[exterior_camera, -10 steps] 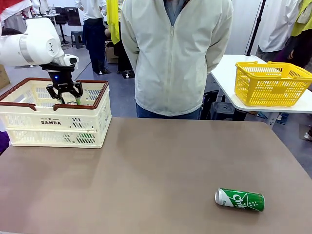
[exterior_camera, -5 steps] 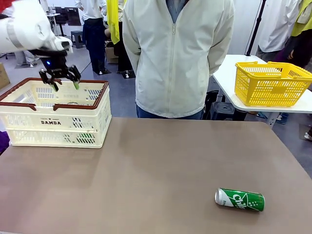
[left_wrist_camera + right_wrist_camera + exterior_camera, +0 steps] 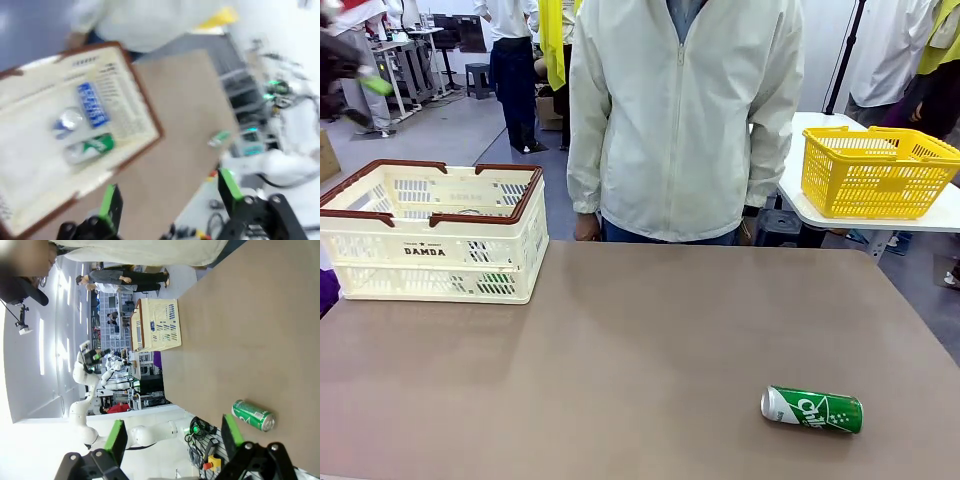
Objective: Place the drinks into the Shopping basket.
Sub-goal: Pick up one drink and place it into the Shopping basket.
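A brown table is pictured with a person in a cream zip jacket stood at the middle of its far edge. Beyond the far right corner, a bright yellow mesh basket is set on a white side table, close to that table's near edge. Farther back, on the grey floor, other people in dark clothes and a black stool are glimpsed.

The left tool, high up at the left, and the right tool both have jaws spread wide, empty.
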`<action>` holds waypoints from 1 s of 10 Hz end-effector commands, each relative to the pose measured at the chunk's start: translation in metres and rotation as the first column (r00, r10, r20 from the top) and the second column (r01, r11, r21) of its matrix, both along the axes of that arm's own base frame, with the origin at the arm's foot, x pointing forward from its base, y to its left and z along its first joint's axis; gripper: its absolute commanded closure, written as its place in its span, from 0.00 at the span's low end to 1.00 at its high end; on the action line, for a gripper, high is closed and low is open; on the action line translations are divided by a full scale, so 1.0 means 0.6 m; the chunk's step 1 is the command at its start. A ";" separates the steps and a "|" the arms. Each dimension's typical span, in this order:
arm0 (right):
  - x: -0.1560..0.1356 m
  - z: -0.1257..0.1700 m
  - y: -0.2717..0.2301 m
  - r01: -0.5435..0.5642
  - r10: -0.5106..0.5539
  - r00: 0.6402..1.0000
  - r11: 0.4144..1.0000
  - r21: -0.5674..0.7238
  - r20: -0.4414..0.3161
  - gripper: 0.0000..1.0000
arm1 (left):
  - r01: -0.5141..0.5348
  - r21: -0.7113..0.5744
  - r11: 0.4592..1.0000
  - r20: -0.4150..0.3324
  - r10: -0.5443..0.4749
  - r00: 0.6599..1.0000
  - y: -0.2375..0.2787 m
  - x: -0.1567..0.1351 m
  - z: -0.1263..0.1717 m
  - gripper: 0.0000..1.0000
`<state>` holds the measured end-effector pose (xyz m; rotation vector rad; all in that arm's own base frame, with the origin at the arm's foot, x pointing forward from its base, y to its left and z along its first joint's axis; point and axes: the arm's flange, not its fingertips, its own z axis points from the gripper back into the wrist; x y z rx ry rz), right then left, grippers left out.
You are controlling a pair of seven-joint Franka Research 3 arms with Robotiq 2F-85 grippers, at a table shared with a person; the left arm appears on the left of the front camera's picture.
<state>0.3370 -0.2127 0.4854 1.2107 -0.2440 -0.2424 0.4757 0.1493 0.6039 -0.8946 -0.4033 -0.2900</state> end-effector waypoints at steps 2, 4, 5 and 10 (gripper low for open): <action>0.000 0.006 0.002 0.012 -0.012 1.000 1.000 0.009 -0.005 0.00 | 0.066 -0.361 0.930 -0.031 -0.083 0.996 0.143 -0.145 -0.127 0.00; 0.000 0.006 0.002 0.012 -0.012 1.000 1.000 0.009 -0.005 0.00 | 0.081 -0.422 0.903 0.011 -0.085 0.996 0.172 -0.188 -0.194 0.00; 0.000 0.006 0.002 0.012 -0.012 1.000 1.000 0.009 -0.005 0.00 | 0.088 -0.369 0.925 -0.034 -0.108 0.994 0.163 -0.178 -0.215 0.00; 0.000 0.006 0.002 0.012 -0.012 1.000 1.000 0.009 -0.005 0.00 | 0.064 -0.425 0.903 0.013 -0.065 0.998 0.181 -0.214 -0.178 0.00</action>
